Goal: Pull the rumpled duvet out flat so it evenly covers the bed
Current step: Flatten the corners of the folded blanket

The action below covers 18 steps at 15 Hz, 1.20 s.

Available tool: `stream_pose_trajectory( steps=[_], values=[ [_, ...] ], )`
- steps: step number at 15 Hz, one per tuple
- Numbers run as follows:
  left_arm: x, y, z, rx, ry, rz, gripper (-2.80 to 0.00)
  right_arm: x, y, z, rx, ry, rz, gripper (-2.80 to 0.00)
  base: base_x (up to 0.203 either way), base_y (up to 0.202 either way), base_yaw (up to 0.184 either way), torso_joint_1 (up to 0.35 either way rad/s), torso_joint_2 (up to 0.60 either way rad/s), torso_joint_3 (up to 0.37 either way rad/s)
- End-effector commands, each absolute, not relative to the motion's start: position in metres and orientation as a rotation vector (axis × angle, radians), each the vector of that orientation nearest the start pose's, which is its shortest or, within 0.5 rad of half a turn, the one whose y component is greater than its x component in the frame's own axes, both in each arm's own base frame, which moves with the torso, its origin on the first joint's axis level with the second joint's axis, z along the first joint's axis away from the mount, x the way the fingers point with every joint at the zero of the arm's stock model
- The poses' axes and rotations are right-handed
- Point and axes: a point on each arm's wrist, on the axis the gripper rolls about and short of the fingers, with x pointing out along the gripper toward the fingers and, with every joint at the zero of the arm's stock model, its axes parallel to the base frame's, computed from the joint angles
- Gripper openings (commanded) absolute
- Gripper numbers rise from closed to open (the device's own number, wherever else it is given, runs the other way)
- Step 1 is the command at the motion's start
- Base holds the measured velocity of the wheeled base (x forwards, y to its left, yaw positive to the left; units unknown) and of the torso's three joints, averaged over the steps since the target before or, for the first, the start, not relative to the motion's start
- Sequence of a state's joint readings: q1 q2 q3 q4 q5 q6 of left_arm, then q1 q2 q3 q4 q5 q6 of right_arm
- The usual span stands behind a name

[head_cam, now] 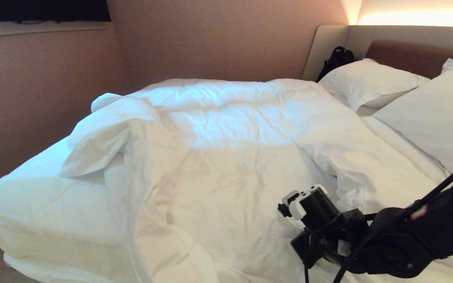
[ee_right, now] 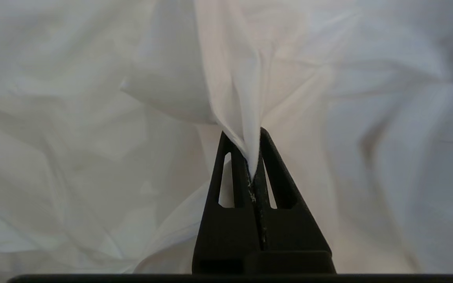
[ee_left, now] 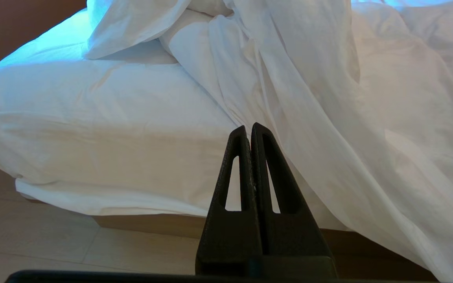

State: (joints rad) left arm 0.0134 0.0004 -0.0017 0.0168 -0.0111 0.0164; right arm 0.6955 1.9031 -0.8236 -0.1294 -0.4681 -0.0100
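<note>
Only the right wrist view shows the right gripper (ee_right: 255, 157) pinching a fold of duvet (ee_right: 234, 78) — the left gripper (ee_left: 249, 131), closed and empty, hangs beside the bed (ee_left: 92, 129).

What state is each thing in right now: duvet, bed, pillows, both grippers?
duvet: rumpled, bunched toward the middle, a corner folded back at the left.
bed: fitted sheet bare along its left side.
pillows: two, lying at the headboard, uncovered.
right gripper: shut, pinching a fold of the duvet.
left gripper: shut, empty, hanging beside the bed's edge.
</note>
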Motion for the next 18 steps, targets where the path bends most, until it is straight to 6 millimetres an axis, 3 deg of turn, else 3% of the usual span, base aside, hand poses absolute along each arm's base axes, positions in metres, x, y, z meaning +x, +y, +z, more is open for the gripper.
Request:
stream_pose_trajectory(
  steps=[1, 8, 14, 18],
  values=[
    [-0.023, -0.001, 0.074, 0.017, 0.015, 0.001, -2.8, 0.234, 0.182, 0.108, -0.493, 0.727, 0.215, -2.8, 0.0, 0.0, 0.0, 0.0, 0.0, 0.0],
    [-0.023, -0.001, 0.074, 0.017, 0.015, 0.003, -2.8, 0.196, 0.15, 0.186, -0.4, 0.493, 0.236, -2.8, 0.0, 0.0, 0.0, 0.0, 0.0, 0.0],
    [-0.023, -0.001, 0.074, 0.017, 0.015, 0.003, -2.8, 0.176, 0.134, 0.211, -0.409, 0.394, 0.241, -2.8, 0.0, 0.0, 0.0, 0.0, 0.0, 0.0],
    [-0.023, -0.001, 0.074, 0.017, 0.015, 0.002, -2.8, 0.151, 0.113, 0.238, -0.386, 0.274, 0.237, -2.8, 0.0, 0.0, 0.0, 0.0, 0.0, 0.0]
  ],
)
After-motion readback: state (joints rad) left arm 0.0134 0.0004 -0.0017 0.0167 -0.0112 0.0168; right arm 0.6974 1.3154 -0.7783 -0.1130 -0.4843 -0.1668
